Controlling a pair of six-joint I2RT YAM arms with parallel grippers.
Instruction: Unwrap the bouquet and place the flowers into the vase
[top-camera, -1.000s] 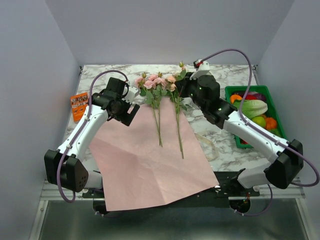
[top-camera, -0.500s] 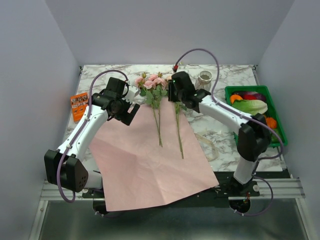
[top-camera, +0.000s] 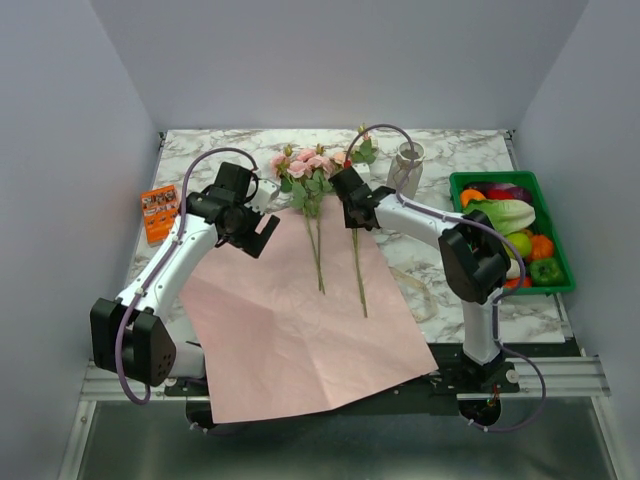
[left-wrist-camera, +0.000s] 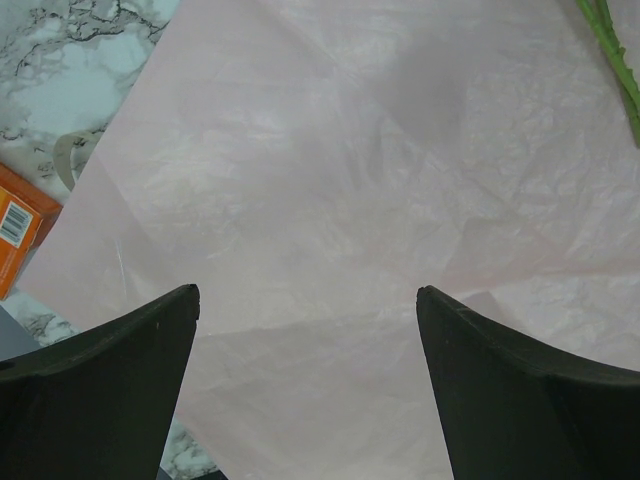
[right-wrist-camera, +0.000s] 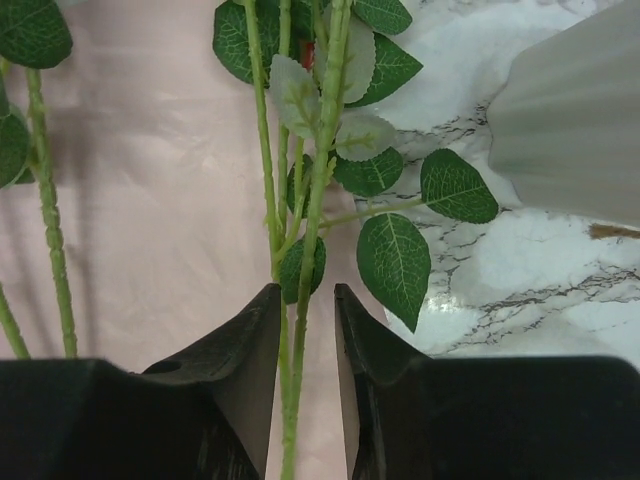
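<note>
Right gripper (right-wrist-camera: 307, 292): the two dark fingers are seen narrowly apart, with a rose stem (right-wrist-camera: 318, 150) running between them. The stem is only straddled, not yet pinched.
Left gripper (left-wrist-camera: 308, 295): the fingers are spread wide and nothing is held. It is poised above the pink wrapping paper (left-wrist-camera: 330, 180), near the paper's far left edge.
Stem axis: the straddled stem is laid near-to-far across the table, with the cut end toward the arms and the leaves and blooms beyond the right fingertips.
Other flowers (top-camera: 312, 175): a second bunch is laid parallel, just to the left, on the opened paper between the two grippers.
Vase (top-camera: 407, 163): it is stood upright on the marble, to the right of the right gripper and slightly farther back, near the stem but apart from it.
Nearer arm: the right arm is judged better placed. The stem would have to be swung upright, cut end down, before being carried right to the vase mouth.
Surroundings: a beige ribbon (top-camera: 420, 290) is seen beside the paper, and a green crate (top-camera: 500, 176) of vegetables is set at the far right.
</note>
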